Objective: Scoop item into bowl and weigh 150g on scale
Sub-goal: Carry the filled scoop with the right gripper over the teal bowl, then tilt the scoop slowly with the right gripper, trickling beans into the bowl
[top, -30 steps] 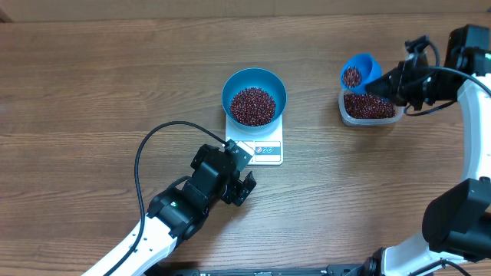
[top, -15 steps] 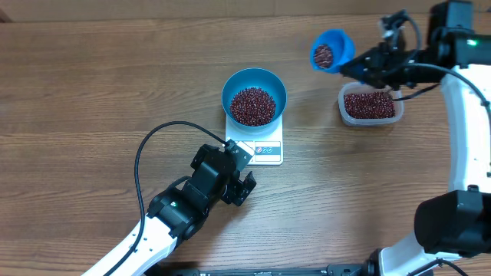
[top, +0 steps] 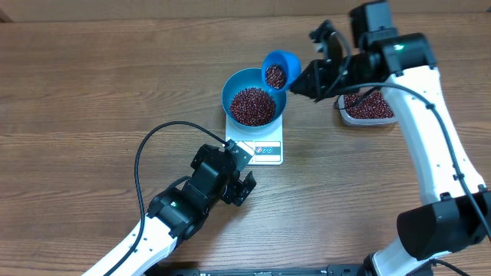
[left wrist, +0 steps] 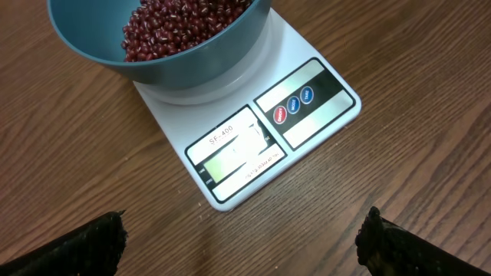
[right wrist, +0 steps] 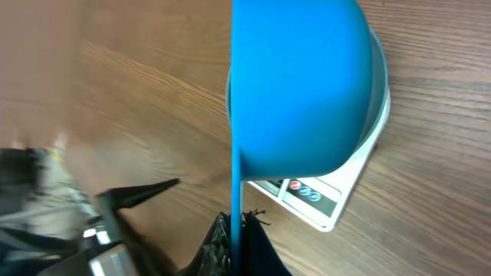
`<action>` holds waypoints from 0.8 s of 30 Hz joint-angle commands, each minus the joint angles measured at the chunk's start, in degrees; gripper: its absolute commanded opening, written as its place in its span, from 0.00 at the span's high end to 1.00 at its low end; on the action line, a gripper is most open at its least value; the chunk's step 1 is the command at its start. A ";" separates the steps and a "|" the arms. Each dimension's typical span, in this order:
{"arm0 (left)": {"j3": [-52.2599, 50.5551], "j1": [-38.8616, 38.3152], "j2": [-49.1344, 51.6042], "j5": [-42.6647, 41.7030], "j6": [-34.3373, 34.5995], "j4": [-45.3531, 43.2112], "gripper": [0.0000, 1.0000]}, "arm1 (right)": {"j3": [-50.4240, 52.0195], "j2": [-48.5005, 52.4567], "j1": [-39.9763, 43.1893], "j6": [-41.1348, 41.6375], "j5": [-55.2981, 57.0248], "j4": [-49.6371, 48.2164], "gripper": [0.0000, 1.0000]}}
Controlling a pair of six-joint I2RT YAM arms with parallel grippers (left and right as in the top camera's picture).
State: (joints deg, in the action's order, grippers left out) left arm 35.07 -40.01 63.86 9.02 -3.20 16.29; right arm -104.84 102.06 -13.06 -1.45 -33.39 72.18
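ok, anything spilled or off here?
Nothing stands out. The beans are all inside the bowl, scoop and tub; none lie on the table. The bowl sits level on the scale, display uncovered. The right claw holds the loaded scoop over the bowl's rim.

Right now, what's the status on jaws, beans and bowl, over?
Left jaws open, by scale. Right jaws shut on loaded scoop at bowl rim. Bowl on scale, holding beans. Nothing between scoop and bowl.

White links and black joint housings, each with a green lamp, are shown on the left arm point(top: 146, 238) and right arm point(top: 430, 130). The left end effector point(top: 246, 189) is black; a black cable point(top: 138, 165) is looped off that arm.
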 commanded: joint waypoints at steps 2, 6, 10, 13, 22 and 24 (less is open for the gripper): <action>-0.39 0.24 -0.55 -0.02 -0.66 -0.04 0.00 | -1.90 -1.88 -5.22 0.09 11.85 -1.42 0.96; -0.39 0.24 -0.55 -0.02 -0.66 -0.04 0.01 | -1.90 -1.88 -10.01 0.11 20.92 -2.82 0.96; -0.39 0.24 -0.55 -0.02 -0.66 -0.04 0.00 | -1.90 -1.88 -13.92 0.11 28.20 -4.57 0.96; -0.39 0.24 -0.55 -0.02 -0.66 -0.07 0.01 | -1.90 -1.88 -14.95 0.13 29.51 -5.35 0.96; -0.39 0.24 -0.55 -0.02 -0.66 -0.04 0.01 | -1.90 -1.88 -14.95 0.13 29.49 -5.70 0.96; -0.39 0.24 -0.55 -0.02 -0.66 -0.07 0.00 | -1.90 -1.88 -14.95 0.13 29.51 -5.70 0.96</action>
State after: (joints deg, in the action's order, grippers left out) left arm 35.07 -40.01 63.86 9.02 -3.20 16.29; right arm -104.84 102.06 -27.94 -1.48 -4.82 66.96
